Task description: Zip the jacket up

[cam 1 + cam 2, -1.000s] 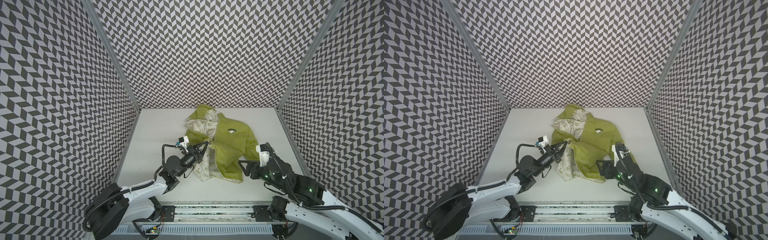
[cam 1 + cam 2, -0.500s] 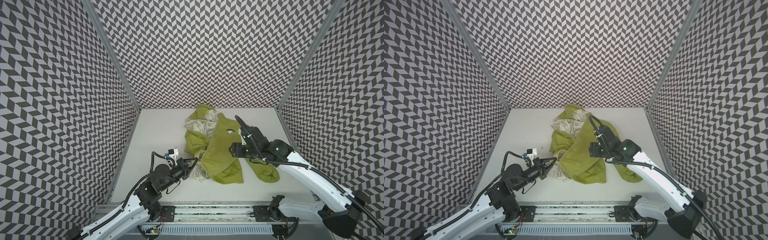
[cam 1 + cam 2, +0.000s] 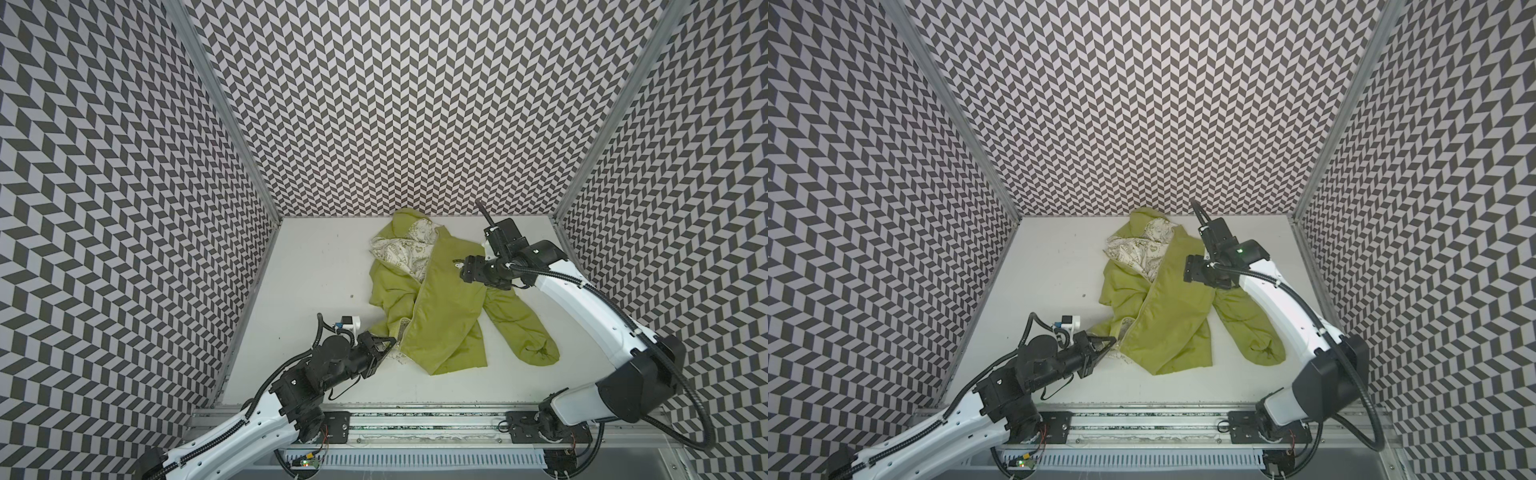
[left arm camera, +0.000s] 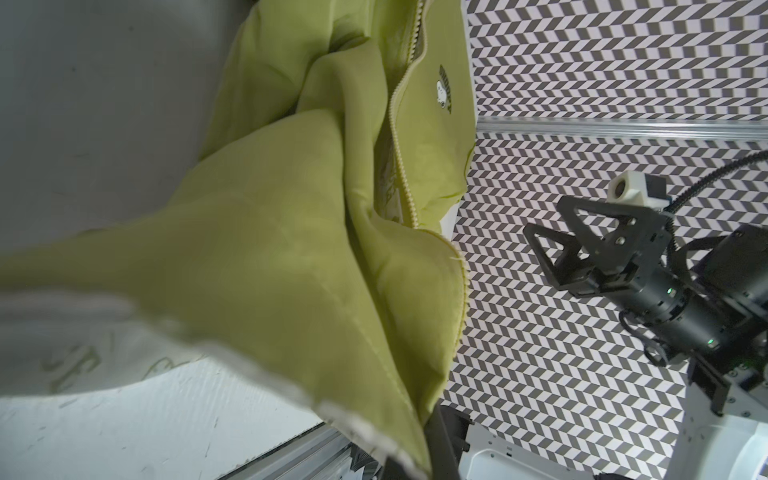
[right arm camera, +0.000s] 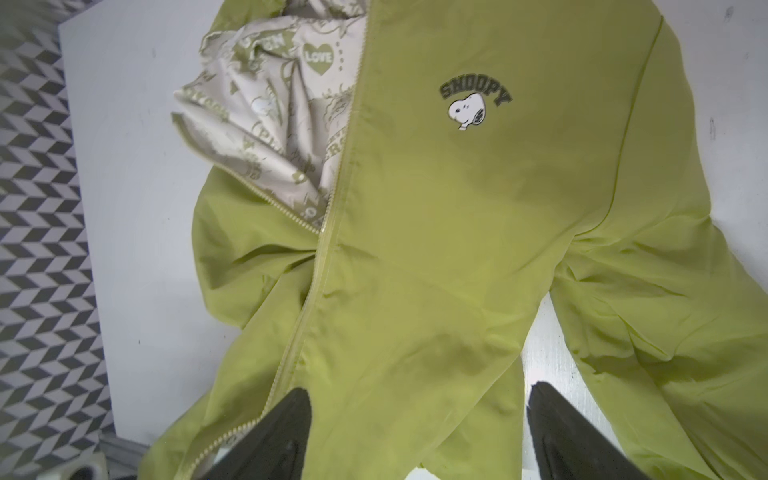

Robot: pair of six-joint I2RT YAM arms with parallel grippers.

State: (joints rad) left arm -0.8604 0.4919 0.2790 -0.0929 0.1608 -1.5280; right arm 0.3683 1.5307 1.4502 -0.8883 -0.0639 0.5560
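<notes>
While the left end effector (image 3: 388,343) is pinched tight on the jacket (image 3: 444,316) at the near hem corner of the bunched front panel, the right end effector (image 5: 417,390) hangs above the chest, jaws spread wide and holding nothing. The jacket lies on the desk (image 3: 316,266) with its hood (image 3: 405,220) toward the back wall and its hem toward the robot, so its long axis runs away from both arms. The zipper (image 5: 308,299) slants from the collar down toward the left end effector. Its halves look unjoined: printed lining (image 5: 282,124) shows between them near the collar, and bare teeth show by the hem. The slider cannot be made out.

The likely next step is mating the lower zipper ends. These lie at the hem beside the left end effector, so toward the robot and leftward of the right one; the left arm is much the nearer.

Obstacles: the panel bearing the chest logo (image 5: 473,106) overlaps the zipper along its middle, and the other panel is heaped in folds (image 3: 390,286). One sleeve (image 3: 519,328) trails rightward, well apart from the held corner.
</notes>
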